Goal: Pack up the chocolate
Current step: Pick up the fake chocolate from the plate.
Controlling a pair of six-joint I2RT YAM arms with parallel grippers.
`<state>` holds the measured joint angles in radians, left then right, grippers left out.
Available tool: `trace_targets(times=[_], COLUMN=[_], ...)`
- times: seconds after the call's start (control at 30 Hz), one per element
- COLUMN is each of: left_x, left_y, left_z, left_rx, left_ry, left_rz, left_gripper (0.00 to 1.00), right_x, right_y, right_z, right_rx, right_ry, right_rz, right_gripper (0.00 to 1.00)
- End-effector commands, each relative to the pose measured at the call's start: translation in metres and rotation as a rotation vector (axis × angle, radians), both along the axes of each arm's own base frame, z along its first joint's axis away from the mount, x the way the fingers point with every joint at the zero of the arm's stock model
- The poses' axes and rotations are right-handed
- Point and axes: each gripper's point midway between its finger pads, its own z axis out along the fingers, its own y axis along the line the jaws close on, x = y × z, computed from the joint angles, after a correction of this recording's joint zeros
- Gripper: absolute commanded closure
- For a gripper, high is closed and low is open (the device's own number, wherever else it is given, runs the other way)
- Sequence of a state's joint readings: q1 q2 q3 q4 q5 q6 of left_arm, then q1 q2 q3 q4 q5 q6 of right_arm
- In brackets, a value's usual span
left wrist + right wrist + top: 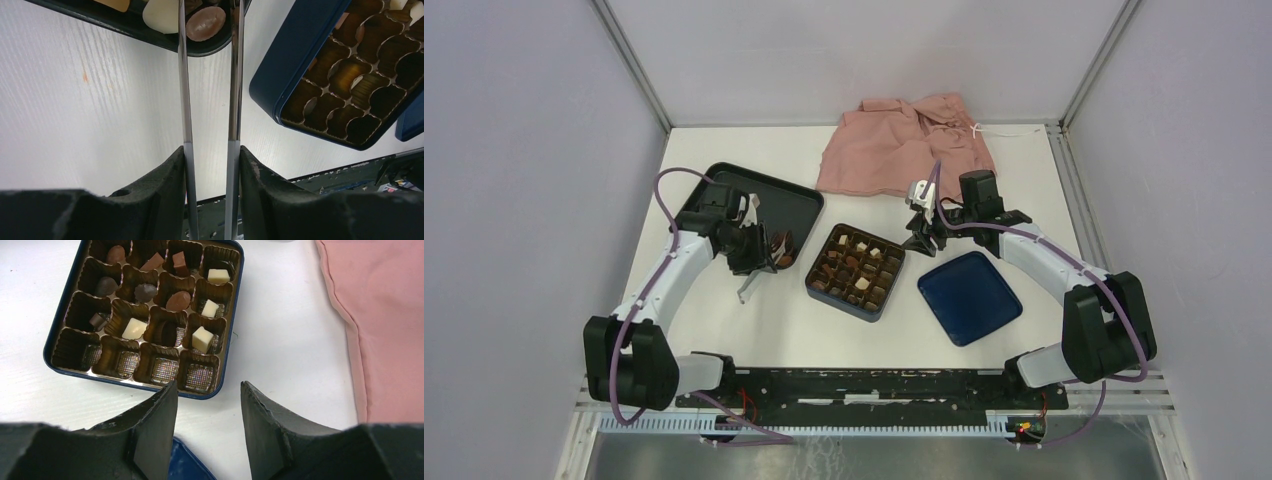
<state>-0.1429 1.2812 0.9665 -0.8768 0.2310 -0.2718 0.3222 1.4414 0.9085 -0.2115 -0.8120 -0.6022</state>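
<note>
**Chocolates Split Between Box and Tray**

Dark, tan and cream chocolate (202,339) pieces sit in cells of the blue box (234,315); more lie in the black tray (796,205). The left gripper (211,150) clamps metal tweezers (184,100), whose tips flank a round brown piece (205,22) in the tray. The right gripper (207,390) hangs spread and empty. White table (764,330), pink cloth (904,145), pale lilac walls (524,150).

Polished metal tweezers (186,100), 2 mirror-bright blades, gleam over a white table (90,110) with a fine wood-grain texture. The dark blue box (280,65) has a smooth satin finish, and its insert (165,367) is glossy, crinkled gold plastic. The chocolate (202,339) looks smooth, the pink cloth (390,315) matt.
</note>
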Motion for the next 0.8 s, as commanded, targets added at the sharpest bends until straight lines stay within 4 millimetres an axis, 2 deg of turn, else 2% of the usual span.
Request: trace_targets(times=[0.0, 0.27, 0.4, 0.67, 0.77], left_x=[0.010, 0.020, 0.024, 0.026, 0.028], left_y=[-0.011, -0.003, 0.002, 0.000, 0.000], left_z=[0.011, -0.005, -0.006, -0.010, -0.010], left_rx=[-0.079, -0.029, 0.000, -0.007, -0.009], left_ry=[-0.063, -0.052, -0.057, -0.050, -0.053], left_rz=[0.036, 0.080, 0.093, 0.083, 0.080], left_gripper=[0.54, 0.56, 0.56, 0.58, 0.67], right_x=[0.007, 0.006, 0.006, 0.005, 0.005], right_y=[0.005, 0.005, 0.005, 0.005, 0.005], right_z=[0.026, 0.027, 0.026, 0.024, 0.024], right_rx=[0.036, 0.032, 0.032, 0.028, 0.027], right_ry=[-0.071, -0.078, -0.078, -0.072, -0.072], right_rz=[0.030, 0.037, 0.041, 0.046, 0.046], right_gripper=[0.45, 0.45, 0.45, 0.45, 0.45])
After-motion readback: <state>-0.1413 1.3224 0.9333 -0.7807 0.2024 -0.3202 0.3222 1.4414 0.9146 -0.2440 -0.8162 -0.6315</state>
